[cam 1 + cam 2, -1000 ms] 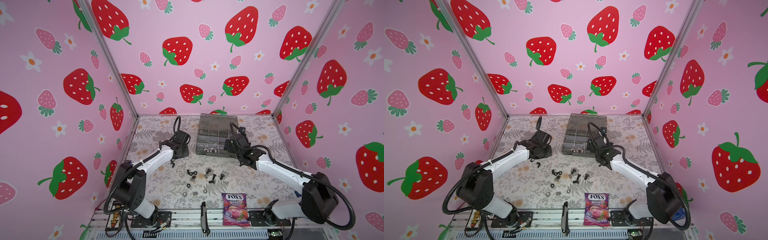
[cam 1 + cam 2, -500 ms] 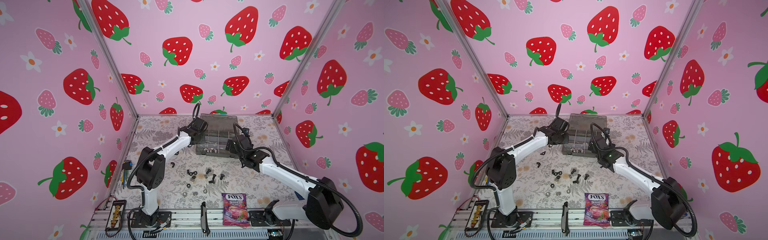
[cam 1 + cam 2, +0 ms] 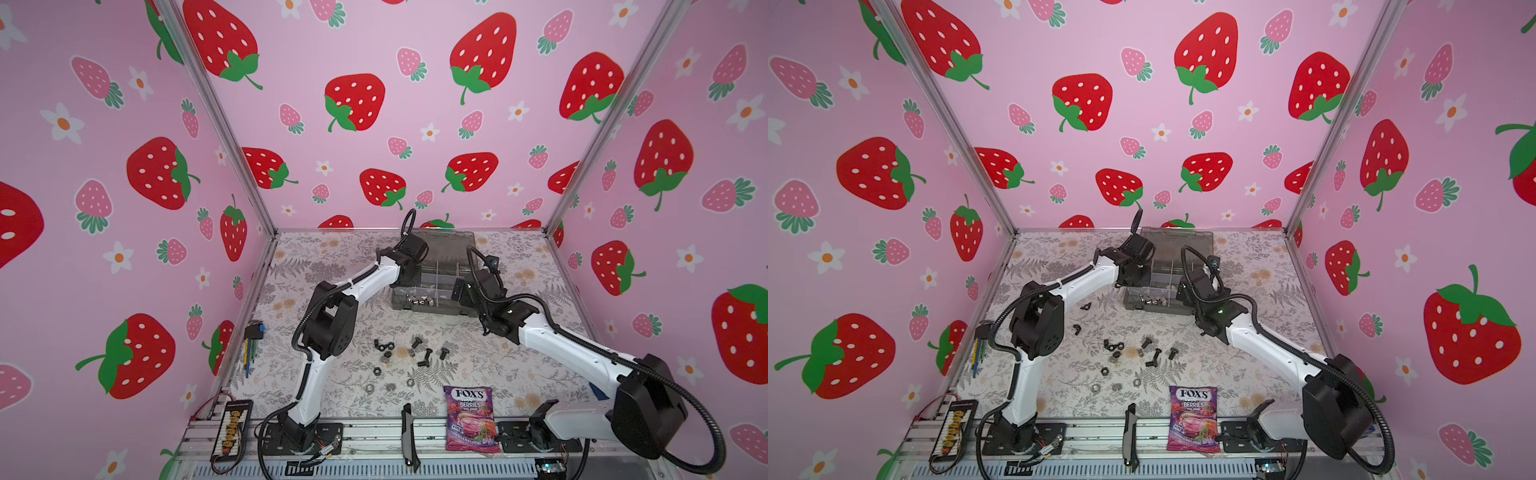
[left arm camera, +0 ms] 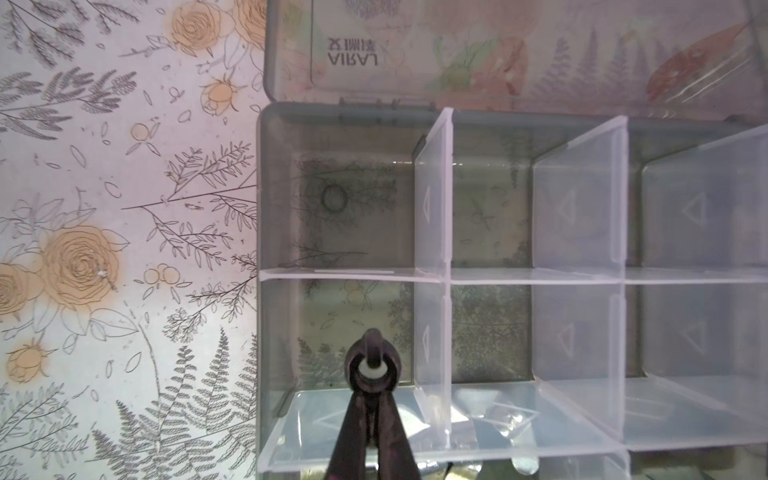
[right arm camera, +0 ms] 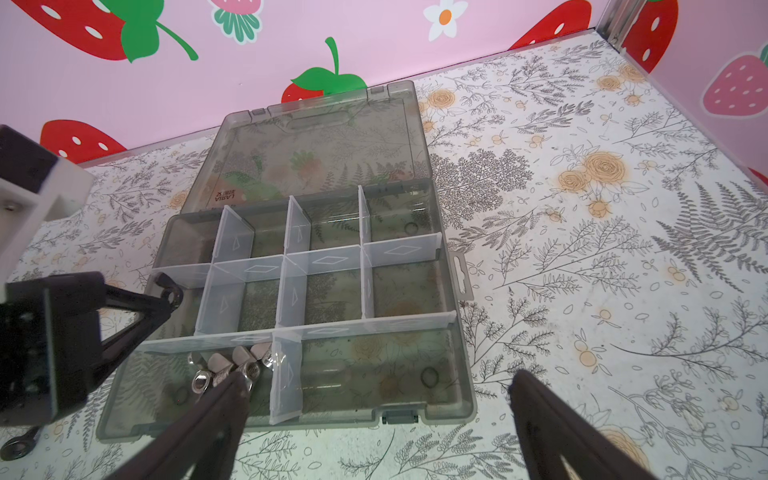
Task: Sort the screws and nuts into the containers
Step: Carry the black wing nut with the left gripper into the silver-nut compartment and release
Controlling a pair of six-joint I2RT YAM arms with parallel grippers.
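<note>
Pink strawberry-print walls close in a floral tabletop (image 3: 519, 357). A set of hex keys (image 3: 250, 345) lies well out to the left of the left gripper (image 4: 371, 374). This gripper's fingers are pressed together on a small black winged nut (image 5: 172, 291), held over an end compartment in the middle row of the smoky grey organiser box (image 5: 465, 374), whose lid is folded back flat. A cluster of silver nuts (image 5: 232, 365) sits in the neighbouring front compartment, to the left of the right gripper (image 5: 378, 377), which hangs over the box's front edge with fingers spread wide, gripping nothing. Behind both grippers, toward the arm bases, black and silver nuts (image 3: 384, 345) and 3 black screws (image 3: 428, 356) lie scattered, with a purple candy bag (image 3: 469, 415) beyond them.
</note>
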